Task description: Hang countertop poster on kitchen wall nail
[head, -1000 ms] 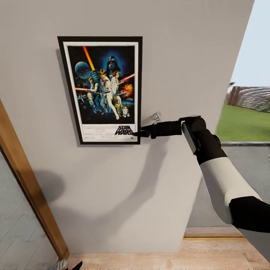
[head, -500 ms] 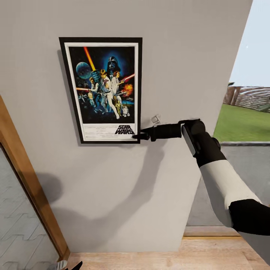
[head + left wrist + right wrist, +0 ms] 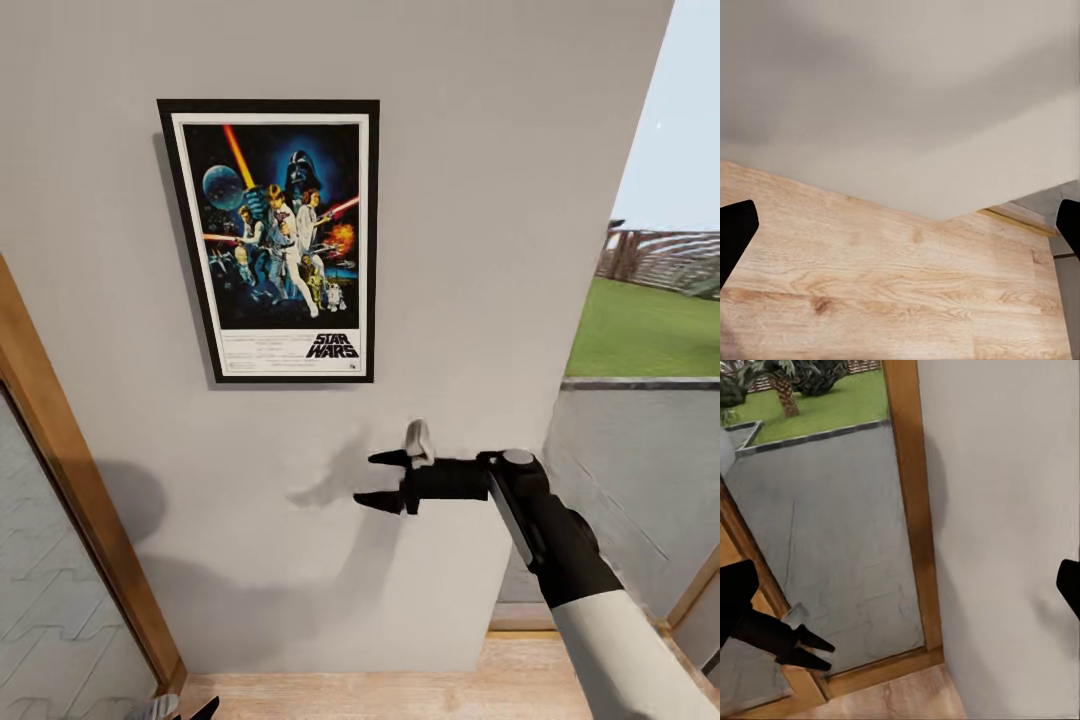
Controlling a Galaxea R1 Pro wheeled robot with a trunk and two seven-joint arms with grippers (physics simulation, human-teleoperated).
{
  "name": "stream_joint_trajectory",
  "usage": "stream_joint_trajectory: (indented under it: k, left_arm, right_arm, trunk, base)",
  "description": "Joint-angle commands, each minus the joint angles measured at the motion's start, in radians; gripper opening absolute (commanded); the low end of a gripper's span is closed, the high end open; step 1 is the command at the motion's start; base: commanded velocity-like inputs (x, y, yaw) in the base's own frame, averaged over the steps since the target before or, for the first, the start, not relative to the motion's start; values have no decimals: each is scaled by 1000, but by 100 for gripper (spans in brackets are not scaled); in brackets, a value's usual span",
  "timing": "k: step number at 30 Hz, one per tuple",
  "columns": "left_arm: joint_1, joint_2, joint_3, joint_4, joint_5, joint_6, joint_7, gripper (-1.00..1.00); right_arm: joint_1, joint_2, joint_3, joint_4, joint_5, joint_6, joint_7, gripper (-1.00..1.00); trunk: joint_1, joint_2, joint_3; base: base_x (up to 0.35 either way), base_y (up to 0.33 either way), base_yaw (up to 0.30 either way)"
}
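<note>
Now the poster (image 3: 272, 240) is hanging flat against the pale grey wall (image 3: 500, 150), its long axis running up and down, the "STAR WARS" logo at its lower edge and the artwork facing out into the room. Below and to the right of it, the right gripper (image 3: 376, 479) is reaching leftward toward the wall with its two fingers spread apart, gripping nothing and well clear of the frame. In the left wrist view the left gripper (image 3: 900, 229) is hanging with its fingertips wide apart over a wooden floor (image 3: 892, 277). A wooden door frame (image 3: 70, 480) is standing at the left.
</note>
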Motion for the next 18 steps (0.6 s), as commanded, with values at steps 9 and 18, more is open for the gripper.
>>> stream_joint_trajectory:
  k: [9,18]
  left_arm:
    - [-1,0,8,2,-8,-5,-2,100]
    - [-1,0,8,2,-8,-5,-2,100]
  right_arm:
    - [282,-6,-95,30,-1,-151,2,100]
    - [413,-47,-296,576,1,-515,-5,100]
  trunk:
    - [1,-1,-1]
    - [1,-1,-1]
  base:
    - [0,0,0]
    - [0,0,0]
